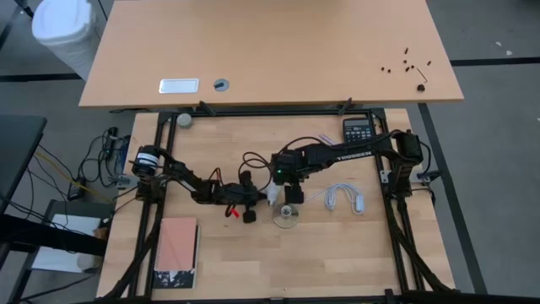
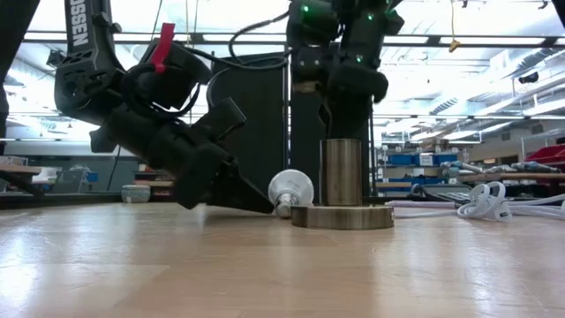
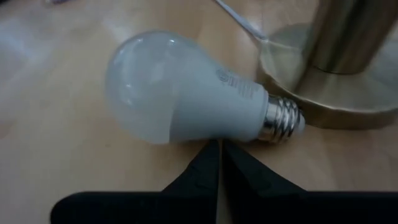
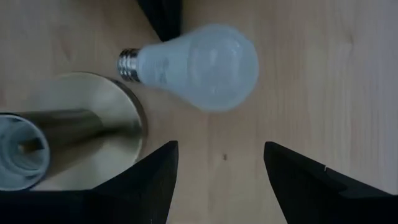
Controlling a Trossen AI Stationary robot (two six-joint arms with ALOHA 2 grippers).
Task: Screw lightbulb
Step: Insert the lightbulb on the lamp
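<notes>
Our left gripper (image 3: 219, 163) has its fingers pressed together, tips touching the lightbulb (image 3: 186, 93) at its neck — bulb lies on its side on the table (image 1: 337, 253), screw base pointing at the brass socket stand (image 2: 342, 190), just beside its foot. Right gripper (image 4: 219, 168) hangs above, fingers apart, empty. We count one bulb, one stand.

Bright backlit room; soft, blurred wrist close-ups

Wooden desk (image 1: 270, 51), grey floor (image 1: 498, 34), stocked shelves (image 2: 415, 163)
</notes>
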